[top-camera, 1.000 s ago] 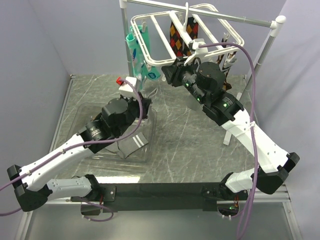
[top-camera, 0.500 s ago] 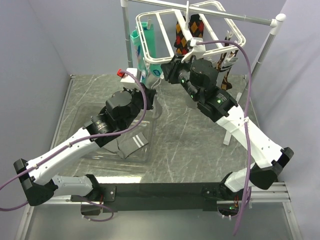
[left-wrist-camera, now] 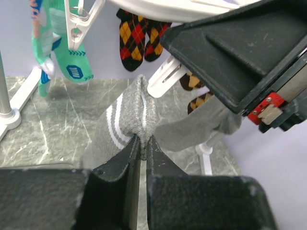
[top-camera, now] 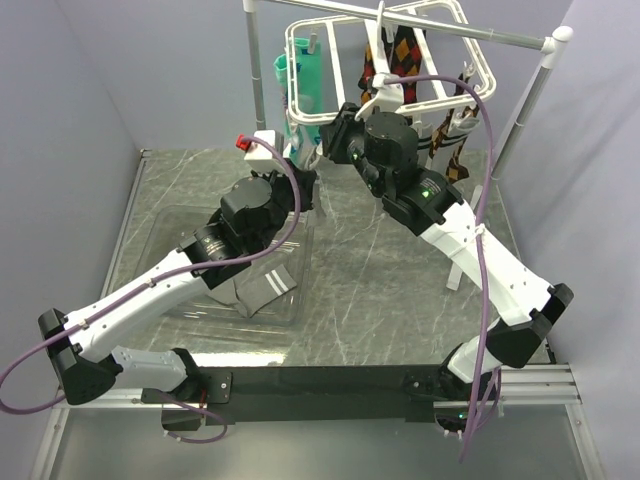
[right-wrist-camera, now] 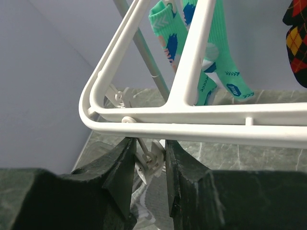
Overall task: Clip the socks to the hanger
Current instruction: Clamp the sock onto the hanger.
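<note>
Both grippers have turned, tilting the hanger (right-wrist-camera: pixel 216 120) with them; the right gripper (right-wrist-camera: pixel 148 146) is squeezed onto one clip (right-wrist-camera: pixel 145 165) under its corner. The left gripper (left-wrist-camera: pixel 142 143) pinches one sock (left-wrist-camera: pixel 127 115) by the cuff, cuff upward, just below-left of that clip and nearest to it; a second sock (top-camera: pixel 262 285) lies in the tray (top-camera: pixel 150 250).
</note>
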Motion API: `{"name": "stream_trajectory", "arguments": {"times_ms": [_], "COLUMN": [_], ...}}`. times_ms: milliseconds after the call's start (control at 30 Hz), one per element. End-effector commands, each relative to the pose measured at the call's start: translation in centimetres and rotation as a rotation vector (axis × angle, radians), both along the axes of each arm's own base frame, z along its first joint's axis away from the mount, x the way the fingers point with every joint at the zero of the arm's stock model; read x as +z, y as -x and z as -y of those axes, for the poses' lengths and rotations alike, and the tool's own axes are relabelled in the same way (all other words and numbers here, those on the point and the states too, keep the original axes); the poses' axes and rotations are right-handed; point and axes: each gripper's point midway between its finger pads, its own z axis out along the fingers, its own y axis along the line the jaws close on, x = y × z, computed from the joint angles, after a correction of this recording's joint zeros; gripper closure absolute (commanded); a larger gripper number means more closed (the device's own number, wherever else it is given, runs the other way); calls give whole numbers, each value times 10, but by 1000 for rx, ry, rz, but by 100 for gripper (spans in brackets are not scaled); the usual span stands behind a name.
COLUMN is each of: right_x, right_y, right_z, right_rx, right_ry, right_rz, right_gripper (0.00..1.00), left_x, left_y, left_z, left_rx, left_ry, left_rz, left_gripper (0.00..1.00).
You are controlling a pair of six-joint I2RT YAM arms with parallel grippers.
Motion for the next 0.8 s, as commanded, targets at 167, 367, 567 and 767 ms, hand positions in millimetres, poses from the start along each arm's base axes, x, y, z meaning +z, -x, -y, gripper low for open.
{"name": "stream_trajectory", "arguments": {"times_ms": [167,367,567,767], "right_x": [28,30,36,36], "right_y": [-3,-1,2,4], "right_z": [17,15,17,14], "right_rx": [-93,-90,-88,-81], "right_ry": [-43,-40,-65,-88], "right_rz": [38,38,38,9], "right_gripper": [100,100,100,100], "left_x": [43,44,38,44], "left_y": [1,-1,-1,0], "left_z": [-4,5,7,4], "left_rx": [9,-16,-24,-18], "left_ry": [120,106,98,110], "left_rz": [82,88,83,111], "left_gripper": [99,100,99,99]}}
